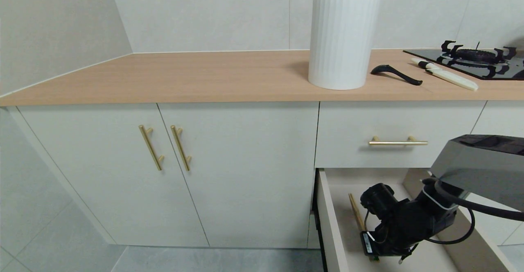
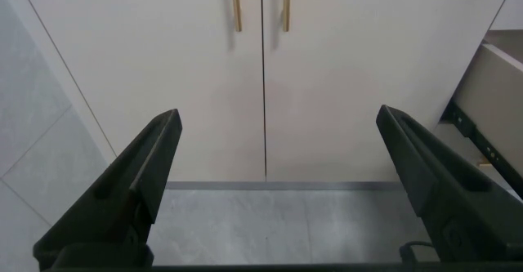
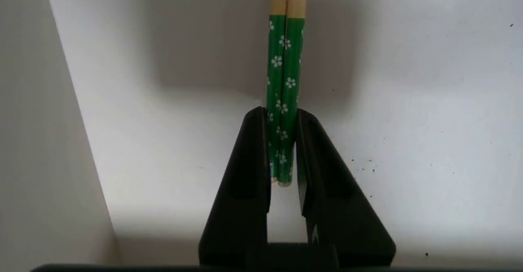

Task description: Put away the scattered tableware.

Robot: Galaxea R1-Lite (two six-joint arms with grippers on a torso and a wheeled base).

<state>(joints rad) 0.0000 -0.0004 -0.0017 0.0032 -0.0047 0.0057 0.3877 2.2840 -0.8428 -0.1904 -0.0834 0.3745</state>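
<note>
The left gripper hangs with its jaws wide apart before the cabinet doors. The right gripper is clamped on a pair of chopsticks inside the open drawer, near its left wall. The sticks run side by side, their gripped ends green with small white flowers and the rest bare wood. On the counter above lie a black utensil and a white knife.

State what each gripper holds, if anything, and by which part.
Right gripper: pair of chopsticks, pinched at the green flowered end. Left gripper: open, holding nothing.
</note>
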